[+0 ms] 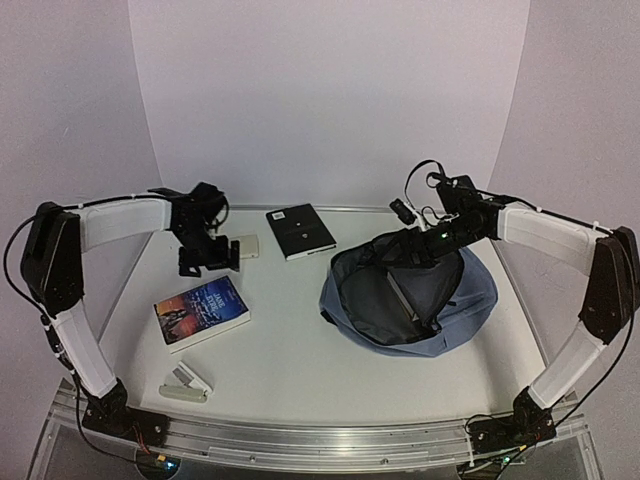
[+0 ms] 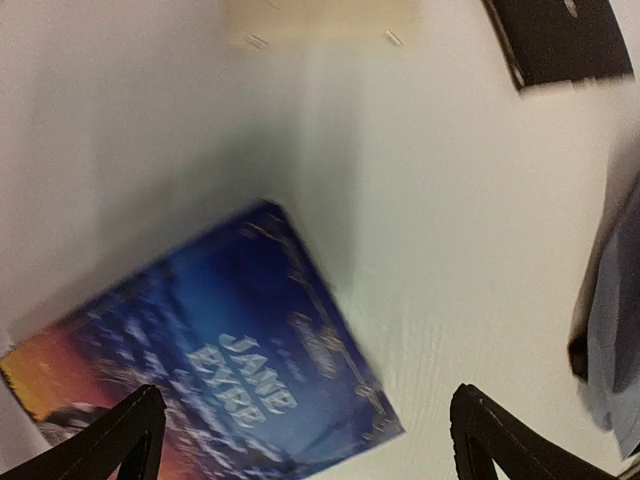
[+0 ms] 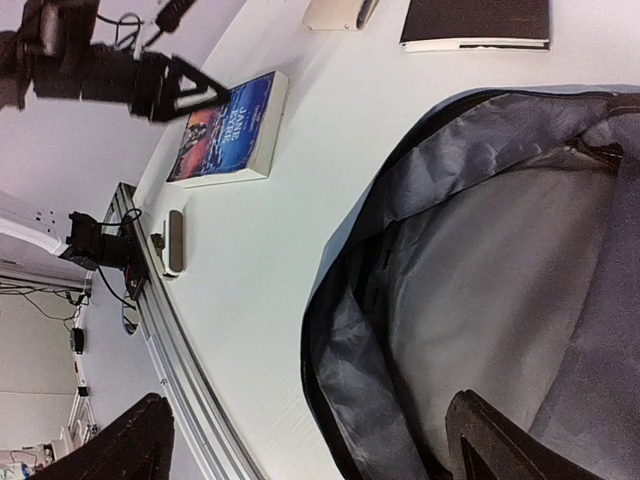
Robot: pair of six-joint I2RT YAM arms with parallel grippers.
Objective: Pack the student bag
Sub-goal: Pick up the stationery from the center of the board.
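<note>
The student bag (image 1: 455,318) lies at the right of the table, blue-grey, its mouth unzipped and its dark grey lining (image 3: 500,260) showing. My right gripper (image 3: 310,445) hovers open over the bag's far rim with nothing gripped; in the top view the right gripper (image 1: 396,252) sits at the bag's far left edge. My left gripper (image 2: 305,440) is open above the table, and a blue "Jane Eyre" book (image 2: 200,370) lies flat below it. The top view puts the left gripper (image 1: 212,260) just behind the book (image 1: 203,311). The left wrist view is blurred.
A black notebook (image 1: 300,230) lies at the back centre, and a small beige case (image 1: 247,246) sits beside the left gripper. A white stapler (image 1: 185,383) rests near the front left, close to the metal rail (image 1: 300,440). White walls enclose the table.
</note>
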